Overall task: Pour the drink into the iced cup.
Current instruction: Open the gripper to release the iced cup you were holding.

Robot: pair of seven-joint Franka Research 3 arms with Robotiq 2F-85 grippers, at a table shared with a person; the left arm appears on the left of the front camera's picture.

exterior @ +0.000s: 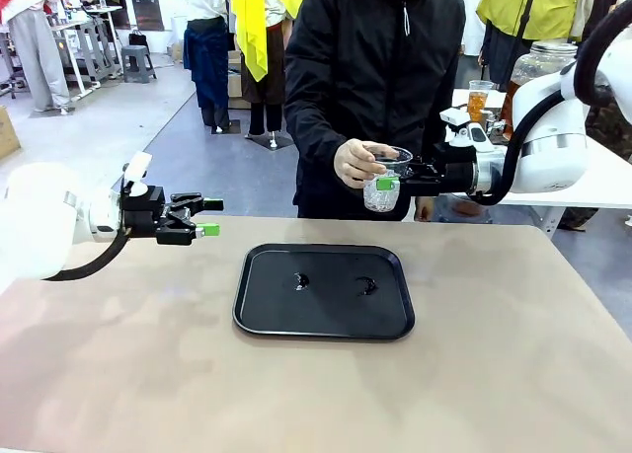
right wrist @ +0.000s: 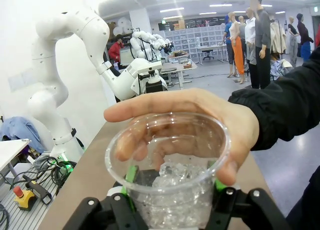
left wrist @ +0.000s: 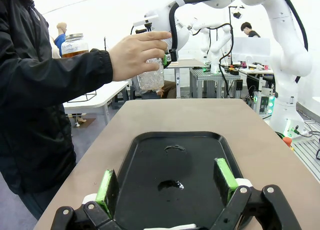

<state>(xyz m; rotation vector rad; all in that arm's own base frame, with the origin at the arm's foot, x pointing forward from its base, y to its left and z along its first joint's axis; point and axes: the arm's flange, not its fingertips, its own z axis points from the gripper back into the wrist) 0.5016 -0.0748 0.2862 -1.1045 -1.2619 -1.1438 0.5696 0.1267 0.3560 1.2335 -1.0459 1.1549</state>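
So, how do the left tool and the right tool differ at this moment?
The left tool is open and holds nothing; the right tool is shut on the iced cup. The left tool hangs beside the black tray, while the right tool is at the table's far edge, where the person's hand also touches the cup. Both are black with green pads.

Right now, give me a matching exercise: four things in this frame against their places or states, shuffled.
Things:
1. left hand
2. right hand
3. iced cup
4. black tray

States:
A. lying on the table
B. open, holding nothing
C. gripped by a robot hand, with the person's hand on its rim
D. shut on the cup

Pairs: 1-B, 2-D, 3-C, 4-A
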